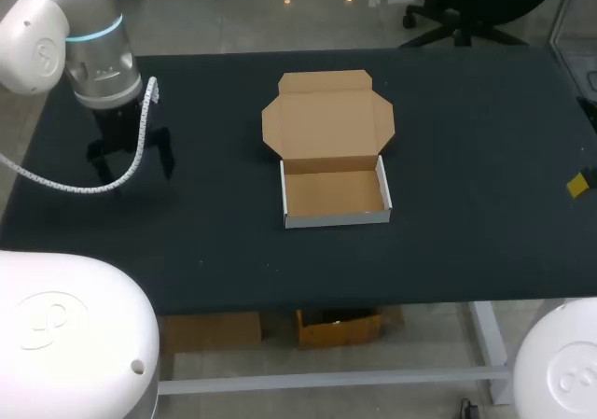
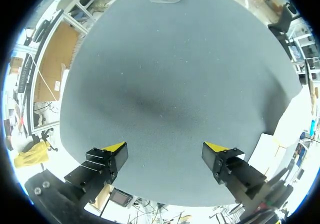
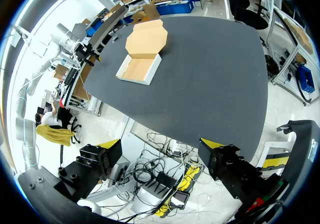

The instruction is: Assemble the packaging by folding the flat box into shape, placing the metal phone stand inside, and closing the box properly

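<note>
The cardboard box (image 1: 336, 195) sits in the middle of the table, its tray folded up with white outer walls and its brown lid (image 1: 326, 116) lying open and flat behind it. The tray looks empty. A metal phone stand shows at the top edge of the left wrist view. My left gripper (image 1: 131, 162) hangs open over bare mat well to the left of the box; in its wrist view the left gripper (image 2: 166, 149) has nothing between its fingers. My right gripper (image 3: 160, 144) stands open off the table's right side, far from the box (image 3: 142, 54). Only a yellow fingertip (image 1: 577, 184) of it shows in the head view.
The black table mat (image 1: 466, 158) stretches mostly bare on both sides of the box. A white cable (image 1: 56, 181) loops from my left arm over the table's left edge.
</note>
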Controlling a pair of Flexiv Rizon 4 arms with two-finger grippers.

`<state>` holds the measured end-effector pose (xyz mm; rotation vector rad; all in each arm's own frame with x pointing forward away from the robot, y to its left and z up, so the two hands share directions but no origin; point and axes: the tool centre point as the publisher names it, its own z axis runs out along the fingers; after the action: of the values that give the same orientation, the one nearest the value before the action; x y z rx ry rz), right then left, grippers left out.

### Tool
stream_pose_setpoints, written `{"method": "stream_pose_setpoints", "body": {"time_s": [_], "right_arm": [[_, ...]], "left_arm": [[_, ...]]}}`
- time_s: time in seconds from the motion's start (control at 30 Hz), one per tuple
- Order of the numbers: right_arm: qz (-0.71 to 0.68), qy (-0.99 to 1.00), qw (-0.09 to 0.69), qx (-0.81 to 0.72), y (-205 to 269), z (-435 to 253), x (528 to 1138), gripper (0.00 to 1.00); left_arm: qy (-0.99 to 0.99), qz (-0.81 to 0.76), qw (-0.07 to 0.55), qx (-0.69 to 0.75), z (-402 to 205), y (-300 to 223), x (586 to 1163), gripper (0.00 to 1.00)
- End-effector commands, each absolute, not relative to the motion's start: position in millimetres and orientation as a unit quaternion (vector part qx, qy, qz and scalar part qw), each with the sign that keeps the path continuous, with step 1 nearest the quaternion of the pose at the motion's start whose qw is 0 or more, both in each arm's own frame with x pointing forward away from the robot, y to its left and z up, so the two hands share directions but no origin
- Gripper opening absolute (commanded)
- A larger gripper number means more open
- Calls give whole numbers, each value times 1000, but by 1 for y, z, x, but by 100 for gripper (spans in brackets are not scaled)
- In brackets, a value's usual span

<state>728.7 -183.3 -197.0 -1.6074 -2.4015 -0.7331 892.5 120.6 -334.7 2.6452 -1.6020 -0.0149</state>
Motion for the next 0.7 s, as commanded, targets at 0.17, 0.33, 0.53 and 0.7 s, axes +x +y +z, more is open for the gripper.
{"method": "stream_pose_setpoints", "body": {"time_s": [0.17, 0.33, 0.53, 0.7], "right_arm": [[-245, -803, 81, -537, -184, -195, 728, 100], [-245, -803, 81, -537, -184, -195, 728, 100], [-245, -803, 81, -537, -184, -195, 728, 100], [-245, -803, 81, -537, -184, -195, 728, 100]], "left_arm": [[-500, -8, 22, 866, -353, 123, 918, 100], [-494, -8, 17, 869, -362, 127, 934, 100], [-491, -8, 15, 871, -371, 132, 952, 100], [-484, -9, 10, 875, -374, 139, 966, 100]]}}
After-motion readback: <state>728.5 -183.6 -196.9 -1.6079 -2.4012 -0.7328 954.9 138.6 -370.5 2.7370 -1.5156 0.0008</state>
